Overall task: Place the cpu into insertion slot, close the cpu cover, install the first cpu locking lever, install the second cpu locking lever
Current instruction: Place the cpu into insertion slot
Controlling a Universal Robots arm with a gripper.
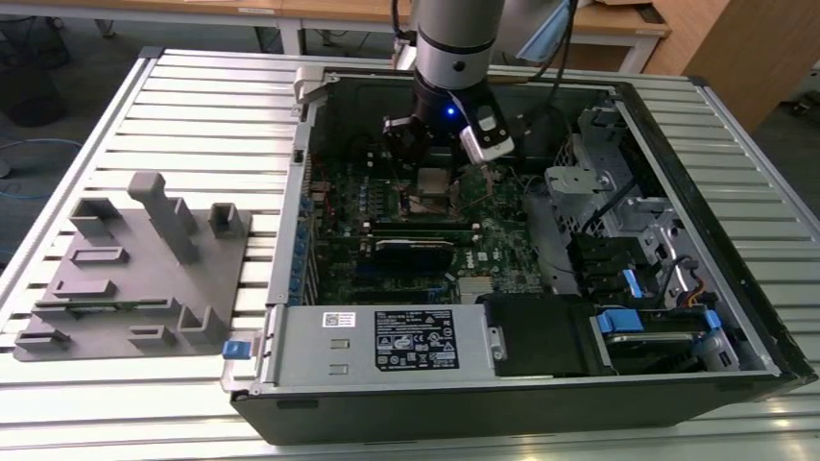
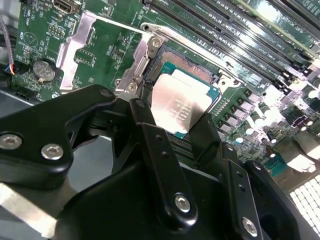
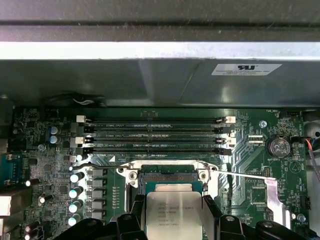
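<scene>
While the pincer (image 2: 174, 120) pinches the cpu (image 2: 181, 100) by opposite edges just above the insertion slot (image 2: 182, 62), I judge the cpu light, stiff, thin and fragile underneath, so holding its edges, never its contacts, seems right

1. A robot lab or workshop.
2. An open computer case (image 1: 513, 413) surrounds the pincer (image 1: 433, 180), on a slatted metal bench (image 1: 205, 106).
3. A grey parts fixture (image 1: 141, 288) lies well aside of the pincer; wooden desks (image 1: 230, 8) stand beyond.
</scene>
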